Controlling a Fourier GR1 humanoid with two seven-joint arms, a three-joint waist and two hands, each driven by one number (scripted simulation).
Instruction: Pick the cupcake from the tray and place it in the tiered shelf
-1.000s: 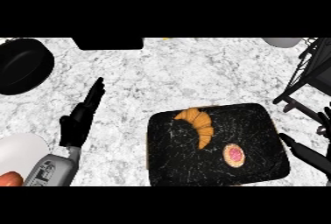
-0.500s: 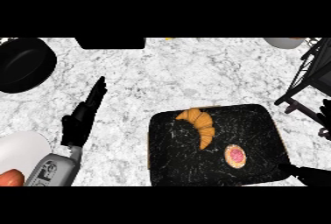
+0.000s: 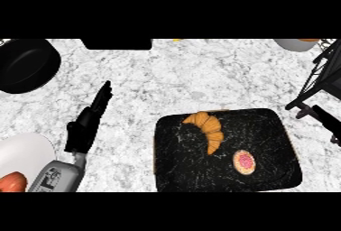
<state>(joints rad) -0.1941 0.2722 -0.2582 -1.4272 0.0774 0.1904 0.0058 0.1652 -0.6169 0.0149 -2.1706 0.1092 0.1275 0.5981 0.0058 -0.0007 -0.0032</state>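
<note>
The cupcake (image 3: 244,161), small with pink icing, sits on the right part of the black tray (image 3: 273,131). A croissant (image 3: 209,131) lies beside it toward the tray's middle. The black wire tiered shelf (image 3: 324,67) stands at the right edge, only partly in view. My left hand (image 3: 85,128) rests open on the counter left of the tray, fingers straight and pointing away. Only a dark sliver of my right hand (image 3: 328,124) shows at the right edge, below the shelf's foot and apart from the cupcake.
A black pan (image 3: 26,65) sits at the far left. A white plate (image 3: 23,151) with a red item (image 3: 12,181) is at the lower left. A dark box (image 3: 117,43) and a grey cup (image 3: 296,44) stand along the back edge.
My right hand has drawn back from beside the tray's right edge toward the right, mostly out of view. The left hand, cupcake and tray have not moved.
</note>
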